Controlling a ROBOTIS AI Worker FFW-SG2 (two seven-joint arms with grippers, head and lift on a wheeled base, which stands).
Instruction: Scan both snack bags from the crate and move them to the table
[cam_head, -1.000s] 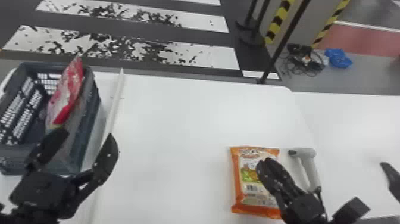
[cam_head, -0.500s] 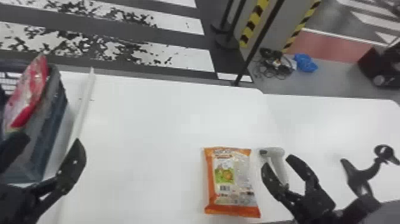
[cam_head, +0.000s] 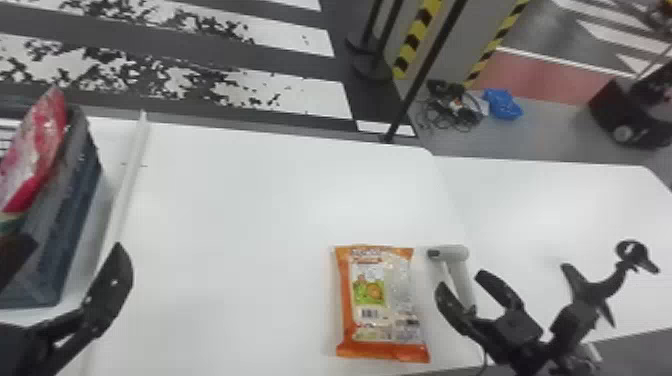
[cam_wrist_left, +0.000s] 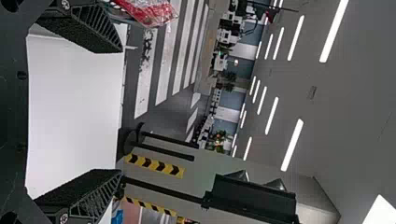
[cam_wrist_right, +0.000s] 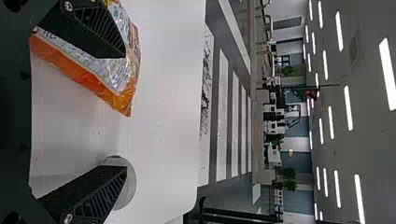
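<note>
On the desk (cam_head: 240, 225), near right, the orange bag (cam_head: 375, 300) lies beside the scanner (cam_head: 452, 253); left, the red bag (cam_head: 37, 150) leans in the crate (cam_head: 72, 215). The left tool (cam_wrist_left: 121, 111) and right tool (cam_head: 461, 280) are wide and empty; the right should straddle the scanner's handle squarely.

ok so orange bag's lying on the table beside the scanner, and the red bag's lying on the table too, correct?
Not the red bag: the head view shows it in the crate, its top sticking up above the rim. The orange bag does lie on the table beside the scanner.
</note>
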